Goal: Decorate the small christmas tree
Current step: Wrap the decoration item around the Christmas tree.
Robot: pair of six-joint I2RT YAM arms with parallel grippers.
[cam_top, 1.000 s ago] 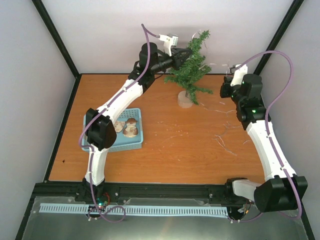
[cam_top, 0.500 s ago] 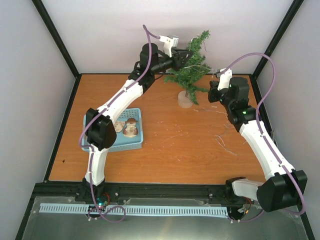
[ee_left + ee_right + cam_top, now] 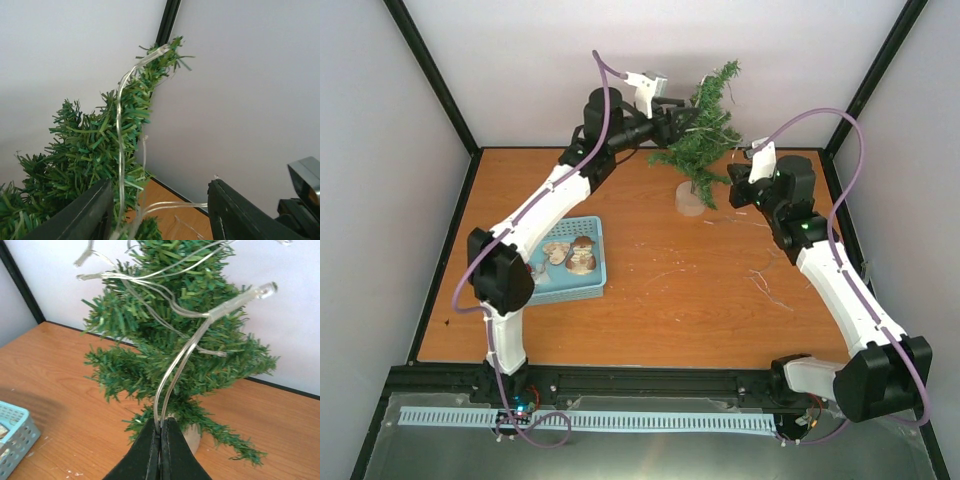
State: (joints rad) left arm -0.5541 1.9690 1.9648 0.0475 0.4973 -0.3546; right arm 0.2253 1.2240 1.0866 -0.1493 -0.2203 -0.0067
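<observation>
Relative to the earlier frames, the right arm is reaching farther left toward the small christmas tree [image 3: 705, 135], and the left arm's jaws are parting beside its top. The tree is standing upright on its pale base at the far centre of the table [image 3: 660, 290], close to the back wall.

The left gripper [image 3: 157, 212] is hovering at the tree's upper left with its fingers spread. A clear string of lights [image 3: 119, 125] is passing loosely between them, unclamped. The right gripper [image 3: 161, 435] is sitting just right of the lower branches, its fingers pressed together and pinching a doubled run of that string.

Progress, as judged here, is partial. The string is already lying over the tip and the upper branches, while the lower branches are showing bare. Thin pale strands [image 3: 765, 285] are lying on the table to the right. A blue basket [image 3: 598, 262] at the near left is holding roundish brown and cream items, possibly ornaments awaiting placement.

The left wrist view is showing the wire climbing to the tip, which the overhead view barely resolves. The right wrist view is showing the pinch and several bulbs. Only the overhead view is showing both arms, the loose strands and the basket's contents.
</observation>
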